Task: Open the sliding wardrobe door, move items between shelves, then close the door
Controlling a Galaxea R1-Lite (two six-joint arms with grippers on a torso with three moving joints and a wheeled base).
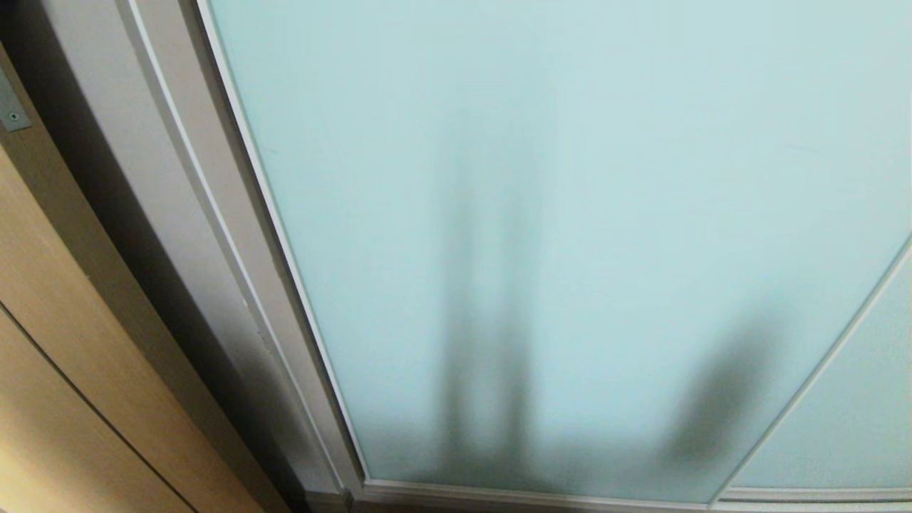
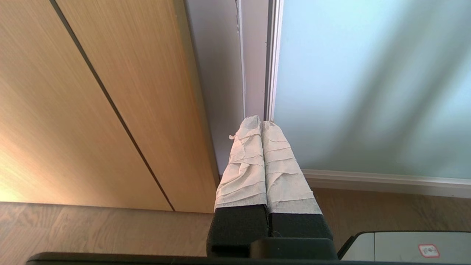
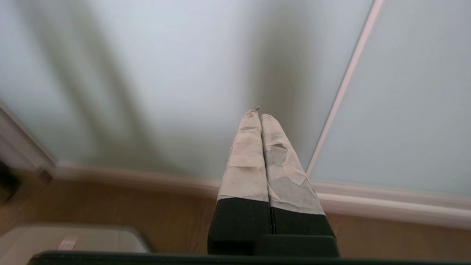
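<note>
The sliding wardrobe door (image 1: 570, 214) is a frosted pale blue-green glass panel in a thin silver-white frame. It fills most of the head view and stands closed against the grey wardrobe side. No arm shows in the head view, only shadows on the glass. My left gripper (image 2: 261, 123) is shut and empty, its taped fingers pointing at the door's frame edge (image 2: 273, 59), apart from it. My right gripper (image 3: 259, 113) is shut and empty too, low in front of the door (image 3: 184, 73). The items and the shelves are hidden behind the glass.
A tan wooden door (image 1: 64, 356) with a metal plate (image 1: 13, 110) stands left of the wardrobe. A second glass panel (image 1: 855, 413) adjoins on the right. Wood-grain floor (image 2: 386, 209) runs below the door rail (image 2: 386, 181). Part of the robot's grey base (image 2: 404, 248) shows low.
</note>
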